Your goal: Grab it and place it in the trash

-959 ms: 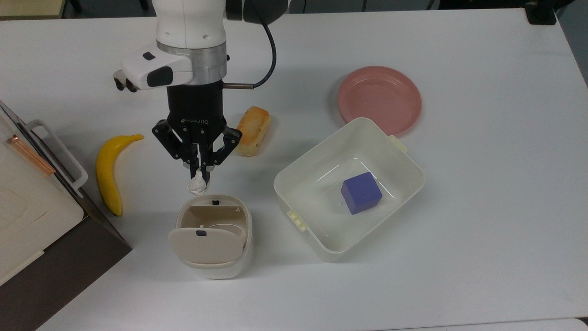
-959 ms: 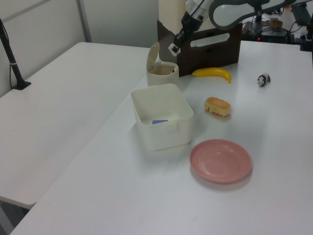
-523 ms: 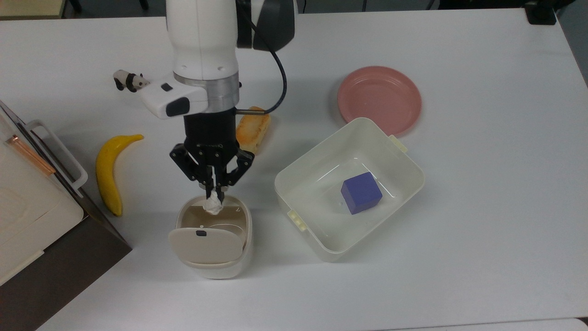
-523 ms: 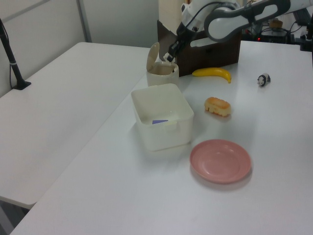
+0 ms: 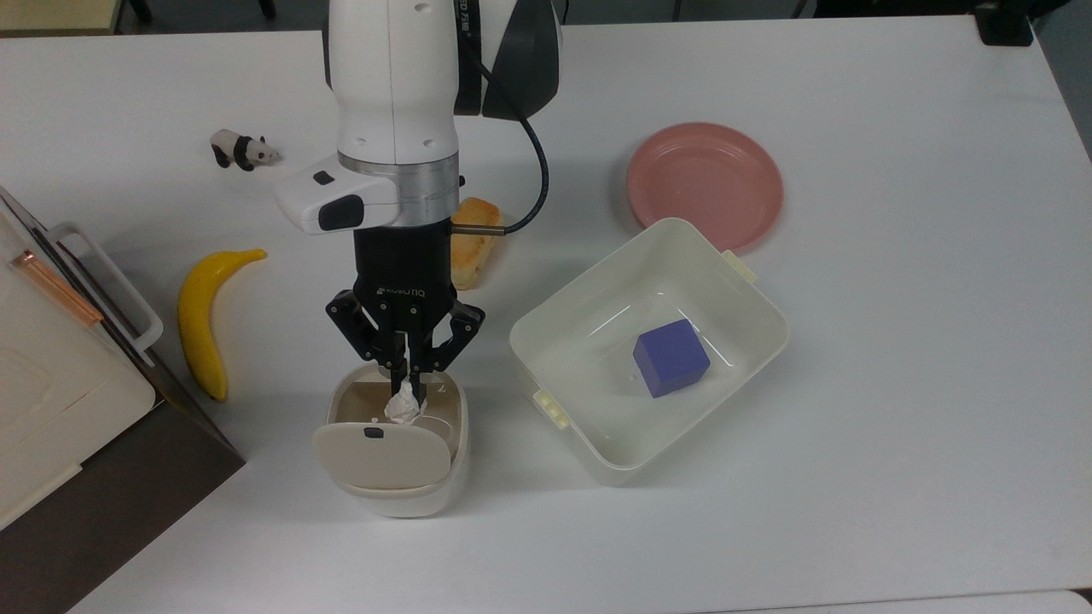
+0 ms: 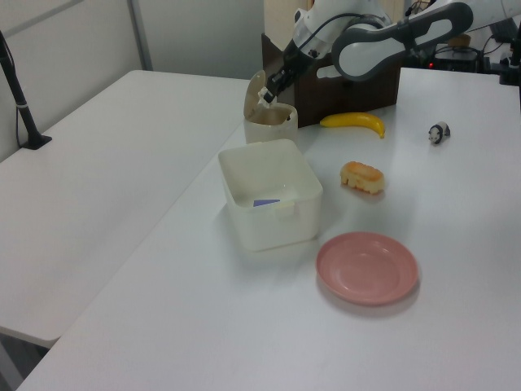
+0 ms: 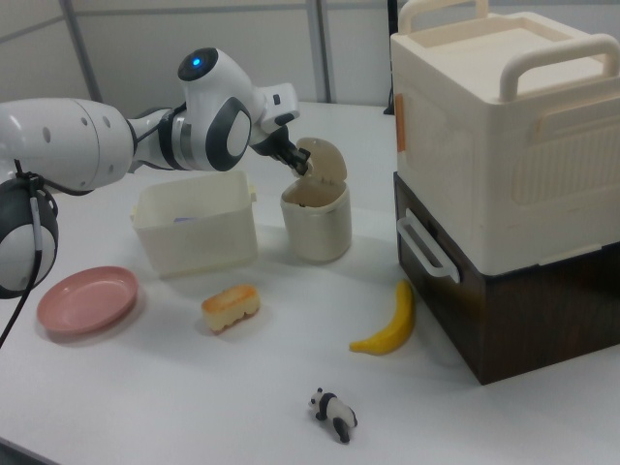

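On the white table (image 5: 896,384), nearest the lower edge of the top view, stood the beige trash bin (image 5: 397,477) with its swing flap lid (image 5: 381,455) tipped up, leaving the mouth open. Directly over that opening hung the gripper (image 5: 407,381), its jaws pinched closed on the crumpled paper ball (image 5: 403,407), which sat just above the bin's inside and clear of the table. In the right view the gripper (image 7: 301,165) reached in from the right view's left to the raised lid above the bin (image 7: 316,228); in the left view the same jaws hung beside the upright lid of the bin (image 6: 269,124). Just to the top view's right of the bin lay the white rectangular tub (image 5: 751,290), set at an angle, with a blue cube (image 5: 670,357) on its floor. To the top view's left of the bin a banana (image 5: 203,318) lay near a cream-and-brown storage box (image 5: 77,409) with a handle. Farther back, the golden-brown bread loaf (image 5: 472,249) was partly hidden behind the arm. Beyond the tub a pink plate (image 5: 705,182) rested, its edge close to the tub's rim. Farthest off, toward the top view's upper left, stood a small toy panda (image 5: 241,151), well apart from everything else.
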You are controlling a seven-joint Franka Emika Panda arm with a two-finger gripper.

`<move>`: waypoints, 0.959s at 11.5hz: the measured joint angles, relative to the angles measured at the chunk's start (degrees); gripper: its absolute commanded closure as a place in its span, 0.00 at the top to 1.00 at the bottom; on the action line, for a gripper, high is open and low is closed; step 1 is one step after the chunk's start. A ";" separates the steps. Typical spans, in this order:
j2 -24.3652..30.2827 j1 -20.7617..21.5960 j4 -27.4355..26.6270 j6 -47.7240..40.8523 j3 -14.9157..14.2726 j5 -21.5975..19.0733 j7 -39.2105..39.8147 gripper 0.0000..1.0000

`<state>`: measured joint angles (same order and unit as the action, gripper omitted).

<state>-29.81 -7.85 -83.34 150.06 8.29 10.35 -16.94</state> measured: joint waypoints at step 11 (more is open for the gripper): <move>0.46 0.08 0.83 -6.29 -0.66 4.43 2.62 1.00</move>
<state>-29.35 -7.77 -82.51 143.77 7.63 14.78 -14.32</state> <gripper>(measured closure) 0.000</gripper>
